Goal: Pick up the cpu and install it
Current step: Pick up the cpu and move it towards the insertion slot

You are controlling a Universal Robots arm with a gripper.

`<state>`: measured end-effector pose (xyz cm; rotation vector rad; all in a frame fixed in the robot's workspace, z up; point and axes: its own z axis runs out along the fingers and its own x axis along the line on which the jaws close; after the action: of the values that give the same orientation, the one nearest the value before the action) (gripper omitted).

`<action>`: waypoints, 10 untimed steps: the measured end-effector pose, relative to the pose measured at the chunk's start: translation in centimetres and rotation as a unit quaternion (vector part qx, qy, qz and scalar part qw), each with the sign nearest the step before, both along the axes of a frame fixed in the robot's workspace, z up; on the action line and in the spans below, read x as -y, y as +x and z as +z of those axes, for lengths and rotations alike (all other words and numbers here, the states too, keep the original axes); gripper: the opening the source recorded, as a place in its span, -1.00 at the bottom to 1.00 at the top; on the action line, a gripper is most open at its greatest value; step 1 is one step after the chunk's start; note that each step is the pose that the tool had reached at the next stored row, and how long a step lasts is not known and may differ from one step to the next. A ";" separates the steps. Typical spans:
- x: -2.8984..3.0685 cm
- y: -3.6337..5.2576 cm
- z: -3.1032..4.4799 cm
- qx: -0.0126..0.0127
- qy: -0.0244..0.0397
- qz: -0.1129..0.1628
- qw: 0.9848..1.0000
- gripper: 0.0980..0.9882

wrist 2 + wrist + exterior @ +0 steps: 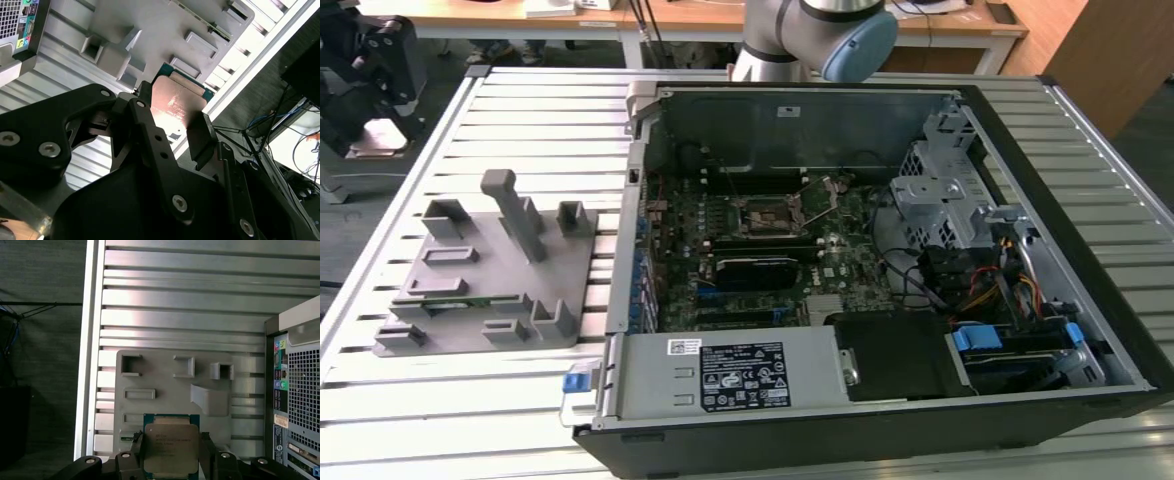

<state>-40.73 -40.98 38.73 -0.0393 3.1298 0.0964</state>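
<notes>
- Far on the exterior view's left, by the edge of the table [534,110], the gripper [376,125] is hanging in the air.
- It is clenching the cpu [379,140], whose metal top is giving off a pinkish sheen.
- In both wrist views the black fingers [137,452] are pressing on two opposite sides of the cpu. Its metal top is facing the cameras and a thin green rim is showing around it.
- Next to the right in the exterior view, the grey tray [494,290] is lying flat on the slatted table, well apart from the gripper. Its upright posts and open pockets are facing up.
- Just right of the tray, the open case [854,100] is lying on its side with the board showing.
- Near the middle of the board, the square socket [767,215] is sitting uncovered, with its wire lever standing up at its right.
- Just below the socket, a black module [754,270] is lying on the board.
- Along the case's near edge, the silver power supply [720,370] is sitting.
- Farther right, the metal drive cage [941,190] is standing above a bundle of coloured cables [981,290].
</notes>
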 end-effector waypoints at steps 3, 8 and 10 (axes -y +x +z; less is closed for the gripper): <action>0.00 0.15 -0.01 0.000 0.000 0.000 1.000 -0.04; 0.00 0.32 -0.01 0.000 0.000 0.000 1.000 -0.04; 0.00 0.36 0.00 0.000 0.000 0.000 1.000 -0.04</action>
<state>-40.38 -40.98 38.73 -0.0403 3.1298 0.0965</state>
